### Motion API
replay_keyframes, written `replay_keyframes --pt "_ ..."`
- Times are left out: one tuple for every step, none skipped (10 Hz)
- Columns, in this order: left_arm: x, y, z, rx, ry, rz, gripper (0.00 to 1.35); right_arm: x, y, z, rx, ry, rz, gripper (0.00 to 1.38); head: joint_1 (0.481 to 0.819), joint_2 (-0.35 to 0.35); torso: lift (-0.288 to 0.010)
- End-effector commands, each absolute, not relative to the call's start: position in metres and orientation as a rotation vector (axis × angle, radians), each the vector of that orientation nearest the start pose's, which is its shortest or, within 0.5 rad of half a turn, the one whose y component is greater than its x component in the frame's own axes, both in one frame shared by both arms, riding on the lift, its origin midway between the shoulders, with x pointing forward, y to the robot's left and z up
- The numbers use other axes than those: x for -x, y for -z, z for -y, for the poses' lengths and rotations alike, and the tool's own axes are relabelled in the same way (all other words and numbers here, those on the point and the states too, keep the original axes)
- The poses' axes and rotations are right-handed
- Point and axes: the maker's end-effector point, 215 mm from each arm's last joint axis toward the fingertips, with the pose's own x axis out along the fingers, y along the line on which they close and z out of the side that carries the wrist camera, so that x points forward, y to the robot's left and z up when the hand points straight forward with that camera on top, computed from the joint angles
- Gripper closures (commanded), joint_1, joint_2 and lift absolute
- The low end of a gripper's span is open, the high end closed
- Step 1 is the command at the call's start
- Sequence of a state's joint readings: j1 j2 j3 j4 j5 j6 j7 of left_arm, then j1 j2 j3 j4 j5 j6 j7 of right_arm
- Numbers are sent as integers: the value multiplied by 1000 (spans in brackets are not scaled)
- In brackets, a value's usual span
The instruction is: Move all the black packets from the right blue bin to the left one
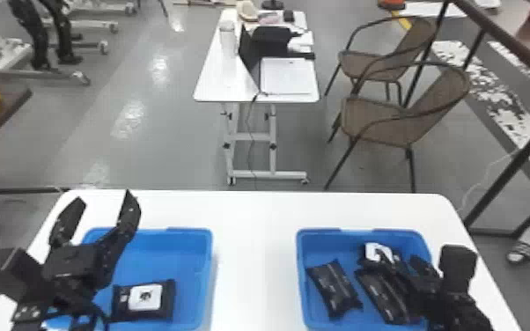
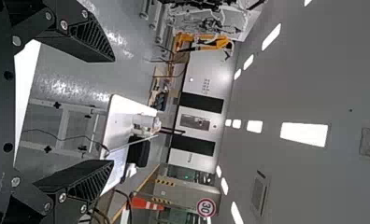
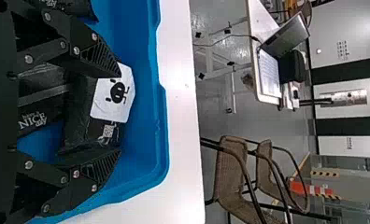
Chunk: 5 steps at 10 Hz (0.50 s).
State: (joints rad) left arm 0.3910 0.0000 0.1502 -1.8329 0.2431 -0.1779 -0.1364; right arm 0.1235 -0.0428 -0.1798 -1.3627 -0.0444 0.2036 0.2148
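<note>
Opens onto a glossy grey floor [image 1: 167, 132], with two brown woven armchairs [image 1: 378, 121] near a white wheeled desk [image 1: 220, 81]; runs back past an orange-and-white traffic cone [image 2: 138, 203] to a pale wall [image 2: 197, 84]; glows under rectangular ceiling lights [image 2: 304, 134].

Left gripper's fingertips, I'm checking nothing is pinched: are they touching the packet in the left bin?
Apart. In the head view, bare surface of the left blue bin shows between the black packet and the fingertips of the left gripper.
</note>
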Motion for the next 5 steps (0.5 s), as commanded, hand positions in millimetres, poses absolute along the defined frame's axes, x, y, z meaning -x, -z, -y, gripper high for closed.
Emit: replay_keyframes --pt "-467 347 -296 180 -38 73 272 -495 577 291 -73 -44 -532 518 695 -6 0" --pt "-468 347 -297 183 -38 73 272 -499 578 283 -60 -60 -536 510 695 -1 0" --pt "-467 349 -296 186 -37 68 272 -500 583 281 -38 -61 -547 510 695 8 0" --pt "-468 350 -295 192 -33 61 272 -500 590 282 -34 -57 -564 510 695 15 0" --pt "-468 354 -294 199 -31 50 272 -496 597 284 -27 -57 -582 510 695 15 0"
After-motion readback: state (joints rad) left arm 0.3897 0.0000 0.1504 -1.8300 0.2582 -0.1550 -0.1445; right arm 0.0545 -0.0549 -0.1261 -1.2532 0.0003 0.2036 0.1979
